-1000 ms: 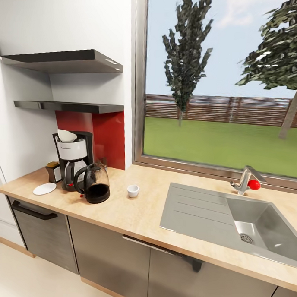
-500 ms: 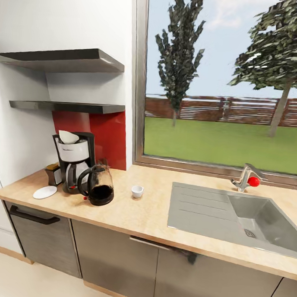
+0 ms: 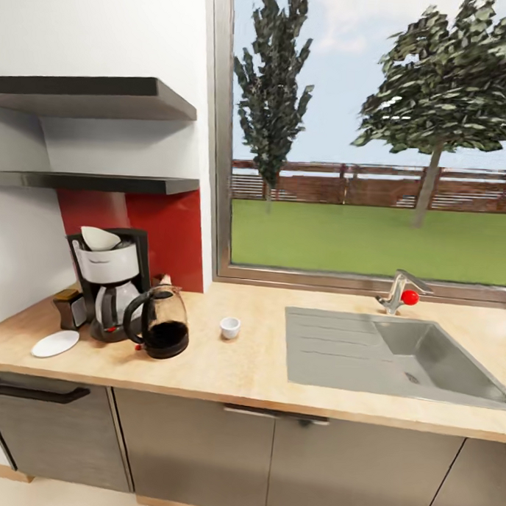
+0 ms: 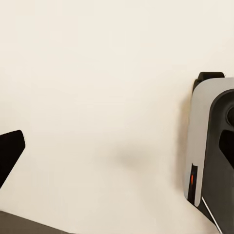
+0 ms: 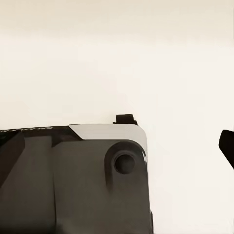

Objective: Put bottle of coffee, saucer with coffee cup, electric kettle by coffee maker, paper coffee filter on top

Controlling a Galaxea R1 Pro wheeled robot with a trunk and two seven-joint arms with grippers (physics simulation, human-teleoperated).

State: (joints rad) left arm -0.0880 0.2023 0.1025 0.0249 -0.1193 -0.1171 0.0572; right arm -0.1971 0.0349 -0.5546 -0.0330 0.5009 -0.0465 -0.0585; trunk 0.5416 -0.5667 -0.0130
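The black and white coffee maker (image 3: 108, 285) stands at the counter's left end against the red backsplash, with a white paper filter (image 3: 99, 238) on top. The glass electric kettle (image 3: 159, 322) stands right beside it, in front and to its right. On the other side of the machine, the small brown bottle of coffee (image 3: 69, 308) touches or nearly touches it. A white saucer (image 3: 55, 343) lies bare near the counter's front left. The white coffee cup (image 3: 230, 327) stands alone on the counter right of the kettle. One dark fingertip (image 4: 10, 151) of my left gripper and one fingertip (image 5: 227, 144) of my right gripper sit far apart at the picture edges, over pale floor.
Two dark shelves (image 3: 94, 181) hang above the coffee maker. A steel sink (image 3: 396, 351) with a red-knobbed tap (image 3: 402, 295) takes up the counter's right half under a large window. Grey cabinet fronts (image 3: 193, 449) run below the wooden counter (image 3: 248, 367). Parts of my own base (image 5: 73, 180) lie under both wrists.
The whole head view has shifted and levelled, so the camera moved; the counter now sits more square-on. The things on the counter have not moved.
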